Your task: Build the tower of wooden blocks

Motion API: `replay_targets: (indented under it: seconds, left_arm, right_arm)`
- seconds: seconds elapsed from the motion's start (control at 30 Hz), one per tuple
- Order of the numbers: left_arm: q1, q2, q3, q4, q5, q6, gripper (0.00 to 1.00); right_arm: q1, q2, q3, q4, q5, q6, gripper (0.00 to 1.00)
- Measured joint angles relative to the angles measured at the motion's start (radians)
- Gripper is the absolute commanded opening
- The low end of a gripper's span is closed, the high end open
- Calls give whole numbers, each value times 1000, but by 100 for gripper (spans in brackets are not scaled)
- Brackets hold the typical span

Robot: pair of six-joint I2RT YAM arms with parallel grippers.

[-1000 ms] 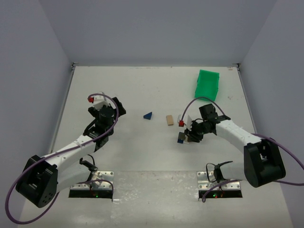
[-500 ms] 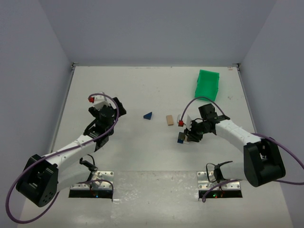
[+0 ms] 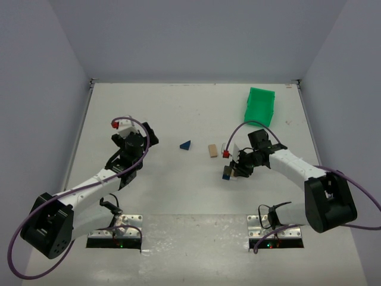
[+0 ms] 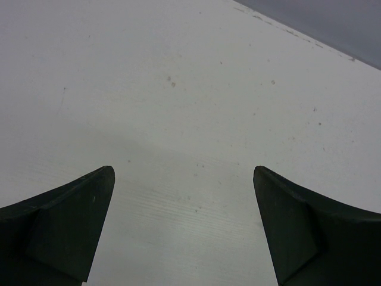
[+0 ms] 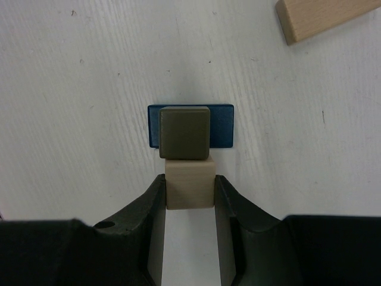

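From above, the wood block tower (image 3: 227,173) is barely begun at the right tool (image 3: 237,169); a blue wedge (image 3: 186,145) and tan plank (image 3: 212,151) lie apart from it. Left wrist: the left tool (image 4: 183,173) is spread above the worktop (image 4: 190,89). Right wrist: that tool pinches a tan cube (image 5: 189,193) just beside an olive cube (image 5: 185,132) and blue slab (image 5: 221,125); next, probably, square seating, then release.

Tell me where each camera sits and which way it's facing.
Top external: above and behind the bases, looking down on the table; both arms show.
Left wrist: on the left arm, facing the tabletop; the open left gripper shows.
Right wrist: facing down at the tan cube in the right gripper, by a blue block.
Shared: the tan plank appears in top and right wrist views.
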Motion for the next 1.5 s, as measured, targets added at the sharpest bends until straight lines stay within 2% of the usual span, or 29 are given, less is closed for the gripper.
replay_targets:
  seconds: [0.47,0.67,0.8,0.9,1.0,1.03,1.07,1.37,1.5]
  left_arm:
    - [0,4,0,0,0,0,100]
    - [0,4,0,0,0,0,100]
    - [0,4,0,0,0,0,100]
    - [0,4,0,0,5,0,100]
    - [0,4,0,0,16,1,100]
    - [0,4,0,0,20,2,100]
    - [0,4,0,-1,25,4,100]
    - [0,-65,0,-7,87,5,100]
    - [-25,-58,24,-15,105,3,100]
  right_arm:
    - [1,1,0,1,3,-2,39]
    - [1,2,0,-4,6,-4,52]
    - [1,2,0,-6,6,-3,55]
    - [1,2,0,-7,6,-4,62]
    - [1,1,2,-14,7,-8,83]
    - [1,1,5,-23,7,-10,95]
    - [1,-1,8,-33,10,-13,98]
    - [2,-116,102,-190,0,-131,99]
    - [9,-206,149,-175,-49,-169,99]
